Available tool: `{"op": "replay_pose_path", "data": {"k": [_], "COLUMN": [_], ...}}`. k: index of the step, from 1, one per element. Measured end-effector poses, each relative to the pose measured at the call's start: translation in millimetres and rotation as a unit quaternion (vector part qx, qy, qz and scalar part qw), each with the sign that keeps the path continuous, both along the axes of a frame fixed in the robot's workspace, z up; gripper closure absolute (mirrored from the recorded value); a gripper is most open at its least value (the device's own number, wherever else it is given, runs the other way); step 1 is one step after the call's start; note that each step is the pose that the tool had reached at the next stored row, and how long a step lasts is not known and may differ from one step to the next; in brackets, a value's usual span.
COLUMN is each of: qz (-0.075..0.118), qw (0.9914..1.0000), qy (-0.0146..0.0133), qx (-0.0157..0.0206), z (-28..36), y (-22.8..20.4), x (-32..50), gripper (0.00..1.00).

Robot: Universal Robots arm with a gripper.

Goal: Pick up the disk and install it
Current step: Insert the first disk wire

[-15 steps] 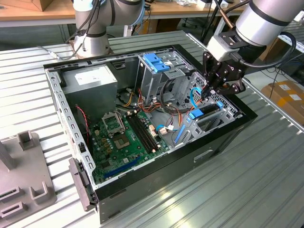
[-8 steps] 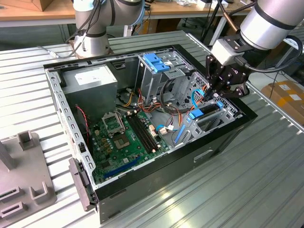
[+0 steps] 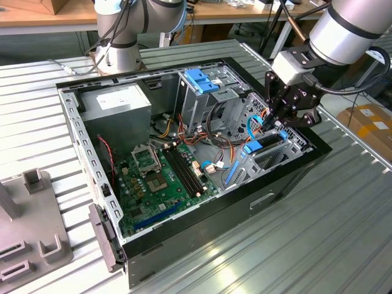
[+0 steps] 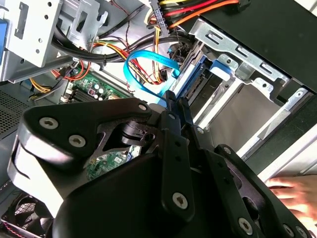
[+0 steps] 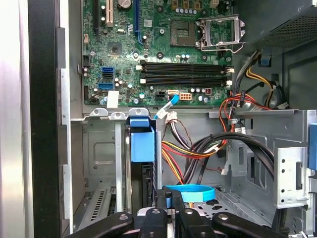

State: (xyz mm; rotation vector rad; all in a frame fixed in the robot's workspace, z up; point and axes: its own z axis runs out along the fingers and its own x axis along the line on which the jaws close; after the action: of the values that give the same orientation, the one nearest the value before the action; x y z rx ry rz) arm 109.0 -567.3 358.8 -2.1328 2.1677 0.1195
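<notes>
Exterior view, left to right.

- Grey fixture (image 3: 33, 226) at 8 o'clock on the table (image 3: 318, 245), nothing on it.
- Case (image 3: 79, 141) lies on its side with the open face up. I judge this is so the arm can reach in from above.
- Inside the case: PSU (image 3: 116, 103) at 10 o'clock, board (image 3: 160, 177) at centre, blue bracket (image 3: 199, 79) at 12.
- Disk (image 3: 253, 147) at 3 o'clock, standing on edge in the cage (image 5: 99, 144), blue tab toward the board. Its rails look to be in the guides, which would keep it square.
- Gripper (image 3: 274, 122) hangs right over the disk, fingers closed on the blue cable — a grasp, not a push.
- Blue cable (image 5: 190, 192) loops just beside the tips.
- In the second wrist view a hand (image 4: 292, 194) lies outside the case wall.

Count: one each — disk, gripper, PSU, bracket, board, cable loop, hand.
</notes>
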Motion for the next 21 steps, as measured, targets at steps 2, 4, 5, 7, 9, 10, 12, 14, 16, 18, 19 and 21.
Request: {"op": "replay_pose_path", "data": {"k": [2, 4, 5, 7, 9, 10, 12, 14, 16, 18, 19, 21], "qz": [0.000, 0.000, 0.000, 0.000, 0.000, 0.000, 0.000, 0.000, 0.000, 0.000, 0.000, 0.000], "qw": [1.00000, 1.00000, 1.00000, 1.00000, 1.00000, 1.00000, 1.00000, 1.00000, 1.00000, 1.00000, 1.00000, 1.00000], "qy": [0.0000, 0.0000, 0.0000, 0.0000, 0.0000, 0.0000, 0.0000, 0.0000, 0.0000, 0.0000, 0.0000, 0.0000], "qx": [0.0001, 0.0001, 0.0001, 0.0001, 0.0001, 0.0000, 0.0001, 0.0001, 0.0001, 0.0001, 0.0001, 0.0001], "z": [-0.1, -0.1, -0.1, -0.1, -0.1, -0.1, -0.1, -0.1, -0.1, -0.1, -0.1, -0.1], "y": [-0.4, -0.5, -0.6, -0.6, -0.7, -1.2, -1.3, -1.3, -2.7, -5.2, -6.0, -6.9], "x": [0.0, 0.0, 0.0, 0.0, 0.0, 0.0, 0.0, 0.0, 0.0, -0.1, 0.0, 0.0], "gripper": [0.84, 0.84, 0.84, 0.84, 0.84, 0.84, 0.84, 0.84, 0.84, 0.84, 0.84, 0.84]}}
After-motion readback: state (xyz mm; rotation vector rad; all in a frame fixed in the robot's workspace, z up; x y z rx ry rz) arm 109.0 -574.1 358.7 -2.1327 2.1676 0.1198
